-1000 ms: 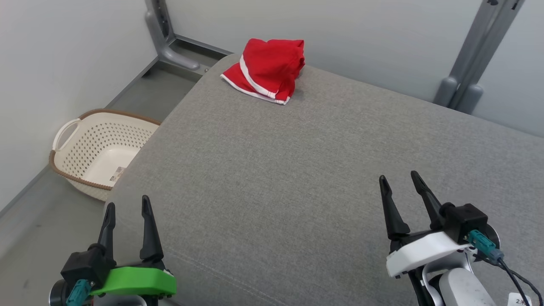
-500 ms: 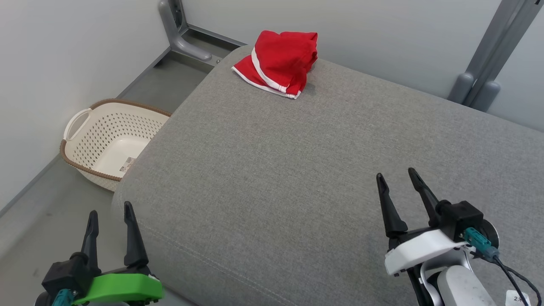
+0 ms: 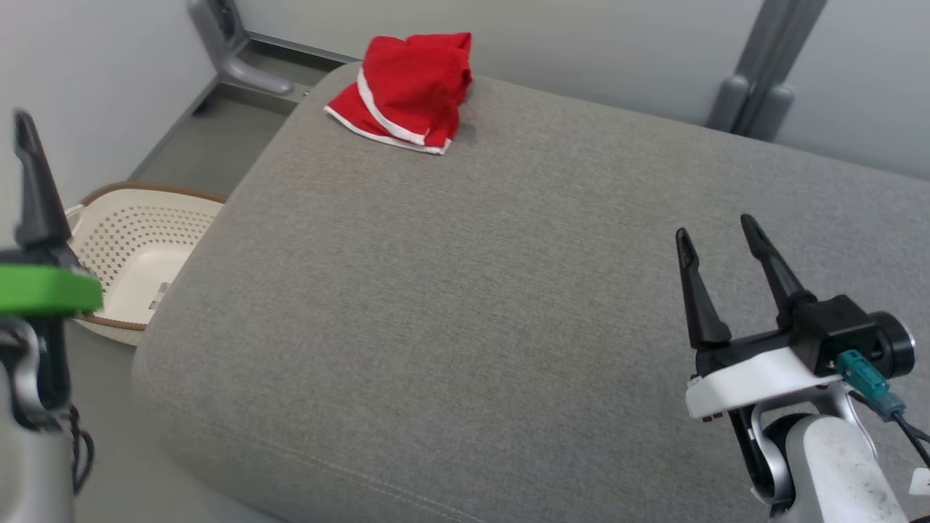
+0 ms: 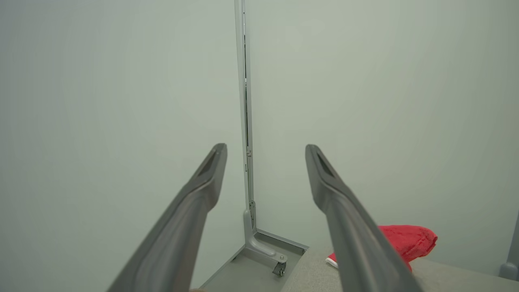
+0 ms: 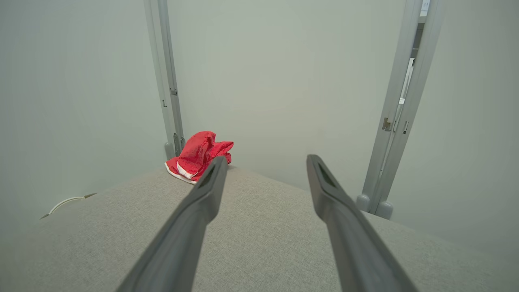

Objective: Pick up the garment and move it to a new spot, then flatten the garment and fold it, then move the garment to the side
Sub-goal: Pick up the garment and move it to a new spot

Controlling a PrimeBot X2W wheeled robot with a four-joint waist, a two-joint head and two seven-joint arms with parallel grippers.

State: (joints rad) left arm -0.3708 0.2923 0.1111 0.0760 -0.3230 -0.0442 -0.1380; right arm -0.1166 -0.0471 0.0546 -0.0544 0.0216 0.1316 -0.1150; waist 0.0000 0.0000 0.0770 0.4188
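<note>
Basket (image 3: pixel 123 232), cream perforated plastic with a brown braided-look rim, is sitting on the floor at 9 o'clock in the head view, just beside the cushion's left edge. A small label is lying on its bottom.

Garment (image 3: pixel 407 87), red cloth with white trim, is lying crumpled at 11 o'clock on the far left corner of the grey woven cushion (image 3: pixel 465 327). Its trimmed hem is facing 7 o'clock and its bunched end is pointing to 1 o'clock, so the long axis is running 7-to-1.

Left gripper (image 4: pixel 265 148) is hanging with fingers apart, gripping nothing. Right gripper (image 3: pixel 715 225) is hovering at 4 o'clock over the cushion, fingers spread, empty.
</note>
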